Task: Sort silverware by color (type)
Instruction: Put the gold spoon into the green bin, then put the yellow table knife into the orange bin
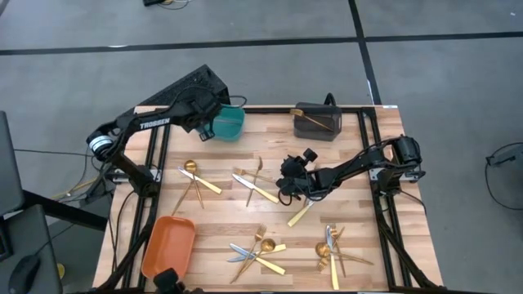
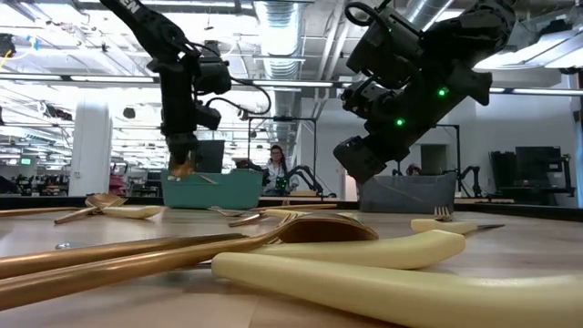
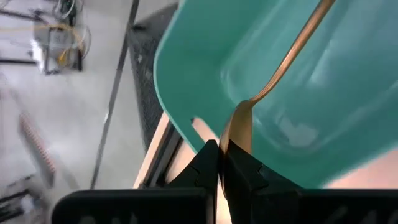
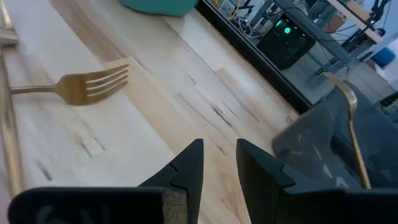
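**Gold spoon pinched over teal bin, right arm empty mid-counter**

Gold spoon (image 3: 283,65) is clamped by its bowl end in the left gripper (image 3: 219,163), jaws clenched tight on it, handle slanting out over the teal bin (image 1: 228,123) at the counter's (image 1: 221,214) far left corner. From above the arm's wrist covers the spoon entirely; the wrist camera and the low view show the grip.

Right gripper (image 4: 219,163) hovers mid-counter, jaws parted with nothing between them, above bare wood. A gold fork (image 4: 81,86) lies near it, handle cut off at the frame edge.

Dark grey bin (image 1: 317,122) at the far edge holds one gold piece (image 4: 354,134), its type hard to make out. Orange bin (image 1: 169,246) sits at the near left.

Rest of the silverware (image 1: 259,250) lies scattered in overlapping clusters across the counter; individual pieces hard to separate. In the low view, near pieces are blurred.
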You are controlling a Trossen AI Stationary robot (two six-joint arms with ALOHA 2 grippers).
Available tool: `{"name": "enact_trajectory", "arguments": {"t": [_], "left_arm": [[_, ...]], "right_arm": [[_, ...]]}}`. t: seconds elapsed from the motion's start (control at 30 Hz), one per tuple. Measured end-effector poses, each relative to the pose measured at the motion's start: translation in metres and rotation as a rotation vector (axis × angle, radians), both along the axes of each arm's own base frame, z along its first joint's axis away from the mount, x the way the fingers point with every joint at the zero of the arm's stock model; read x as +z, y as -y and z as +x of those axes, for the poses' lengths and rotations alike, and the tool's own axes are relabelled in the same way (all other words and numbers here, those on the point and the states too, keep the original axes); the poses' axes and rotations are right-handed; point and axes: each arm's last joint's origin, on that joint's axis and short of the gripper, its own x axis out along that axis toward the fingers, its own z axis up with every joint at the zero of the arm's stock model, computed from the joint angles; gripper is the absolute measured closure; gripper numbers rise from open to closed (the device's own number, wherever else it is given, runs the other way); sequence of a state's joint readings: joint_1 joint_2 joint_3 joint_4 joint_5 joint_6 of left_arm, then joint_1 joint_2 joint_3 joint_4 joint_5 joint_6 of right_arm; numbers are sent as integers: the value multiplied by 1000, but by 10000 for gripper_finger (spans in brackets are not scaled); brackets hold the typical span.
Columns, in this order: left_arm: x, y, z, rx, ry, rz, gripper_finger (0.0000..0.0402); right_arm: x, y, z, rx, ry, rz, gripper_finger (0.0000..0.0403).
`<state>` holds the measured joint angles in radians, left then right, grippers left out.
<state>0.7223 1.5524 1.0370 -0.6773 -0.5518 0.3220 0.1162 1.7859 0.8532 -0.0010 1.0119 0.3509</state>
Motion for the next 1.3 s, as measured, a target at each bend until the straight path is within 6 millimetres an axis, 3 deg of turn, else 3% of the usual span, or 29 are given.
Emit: {"name": "enact_trajectory", "arguments": {"t": [0.33,0.53,0.7,0.9,1.07,1.17,1.3], "left_arm": [[5,-25,-11,62,74,78,383],[6,-34,-19,120,69,125,298],[12,-30,-21,174,39,189,226],[39,12,-18,112,132,135,193],[61,55,-14,-170,534,37,192],[56,82,-18,-391,813,-39,192],[35,119,-30,-521,1031,-100,197]], "right_arm": [[-2,-1,-1,7,13,55,282],[-2,-1,-1,-2,28,64,282],[-1,-1,0,2,47,73,282],[10,2,16,25,315,219,282],[22,8,30,192,464,368,282],[29,10,37,272,512,447,282],[39,-2,44,343,514,465,282]]}}
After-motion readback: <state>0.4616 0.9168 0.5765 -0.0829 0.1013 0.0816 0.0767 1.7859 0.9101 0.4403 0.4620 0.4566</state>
